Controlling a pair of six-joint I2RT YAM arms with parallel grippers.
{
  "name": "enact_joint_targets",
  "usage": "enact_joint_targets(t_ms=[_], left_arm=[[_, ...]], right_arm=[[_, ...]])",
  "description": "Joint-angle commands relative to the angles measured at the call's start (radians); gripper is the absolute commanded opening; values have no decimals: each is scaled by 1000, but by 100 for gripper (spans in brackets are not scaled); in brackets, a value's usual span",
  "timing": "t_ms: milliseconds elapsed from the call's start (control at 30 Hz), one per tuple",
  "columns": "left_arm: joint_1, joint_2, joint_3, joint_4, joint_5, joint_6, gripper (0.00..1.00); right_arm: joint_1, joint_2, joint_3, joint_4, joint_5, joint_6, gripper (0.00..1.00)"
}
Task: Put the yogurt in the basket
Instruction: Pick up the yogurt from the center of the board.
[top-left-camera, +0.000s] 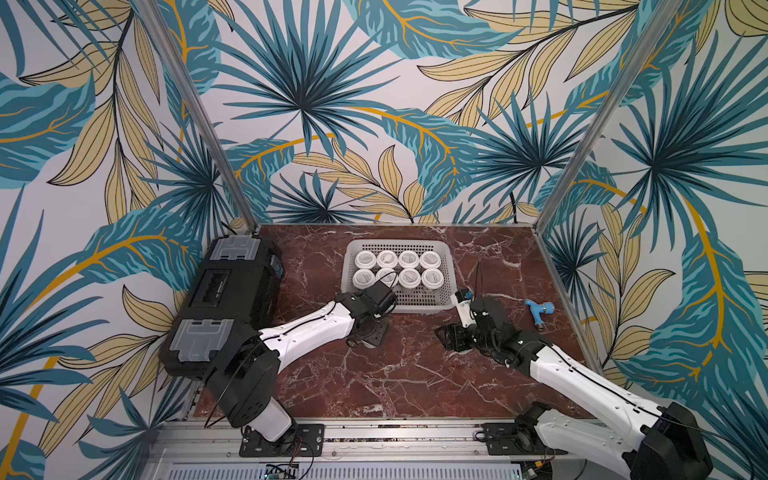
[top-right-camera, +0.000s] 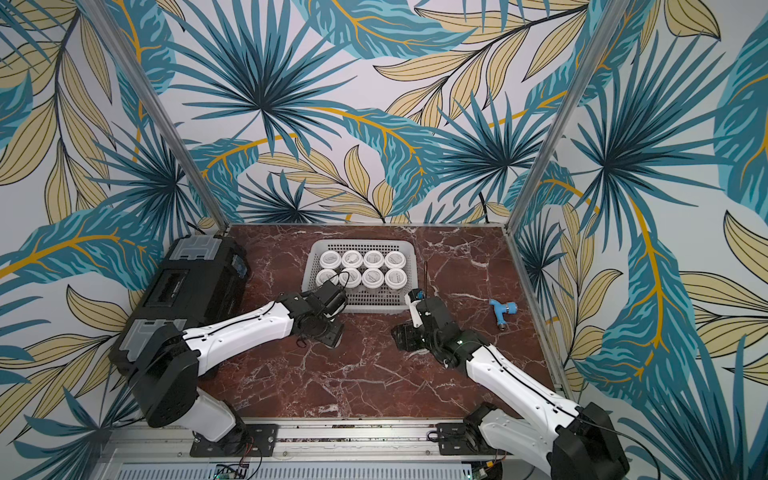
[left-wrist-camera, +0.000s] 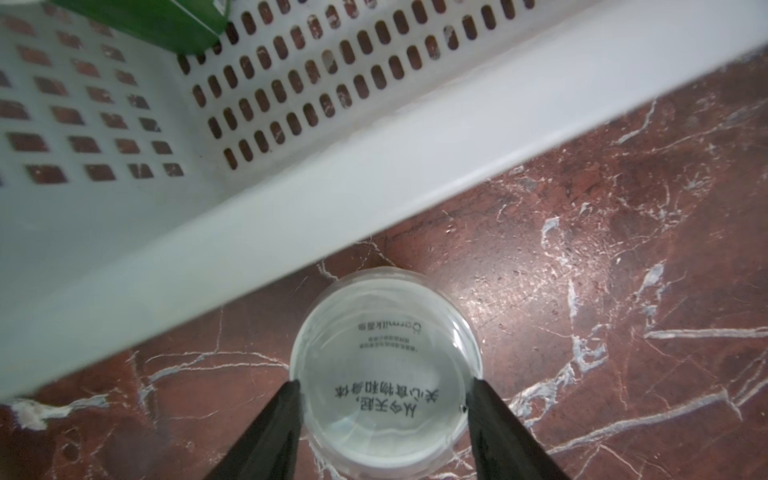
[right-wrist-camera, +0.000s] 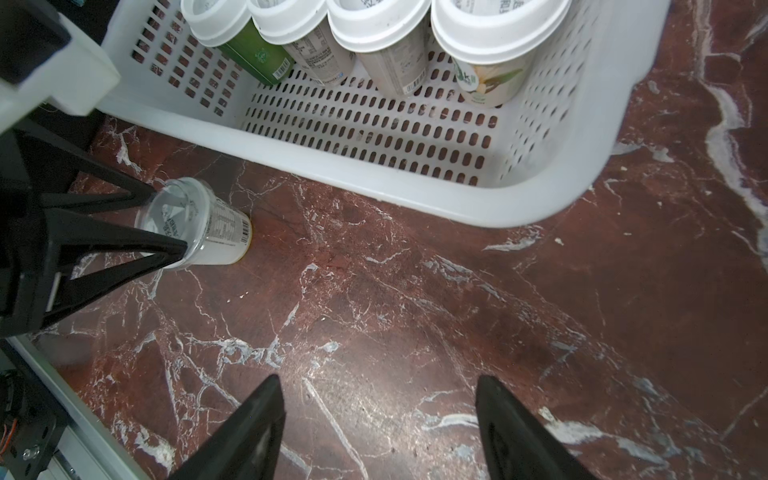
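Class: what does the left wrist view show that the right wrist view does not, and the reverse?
Left wrist only: legible black print on the lid of the small round clear-whitish yogurt cup. Right wrist only: four white-lidded cups in the pale perforated plastic basket, and the open right gripper. Both: the left gripper shut on that cup, the basket, the red marble table.

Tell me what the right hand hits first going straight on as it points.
Probably the red-brown marble tabletop: the open right hand angles down at bare stone, short of the near wall of the pale perforated plastic basket, though depth is unclear.
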Motion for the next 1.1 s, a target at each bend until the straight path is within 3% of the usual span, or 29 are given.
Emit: enact_joint_targets(t_ms=[0, 500, 867, 1067], left_arm=[[3, -29, 16, 7, -8, -1, 59], [2, -111, 170, -151, 52, 42, 61], [5, -39, 477, -343, -23, 145, 62], [29, 31, 611, -335, -62, 202, 63]], right_arm=[[4, -5, 16, 0, -7, -16, 77], [3, 8, 22, -3, -9, -19, 77], [4, 7, 22, -3, -9, -19, 77], [3, 4, 22, -6, -5, -17, 76]])
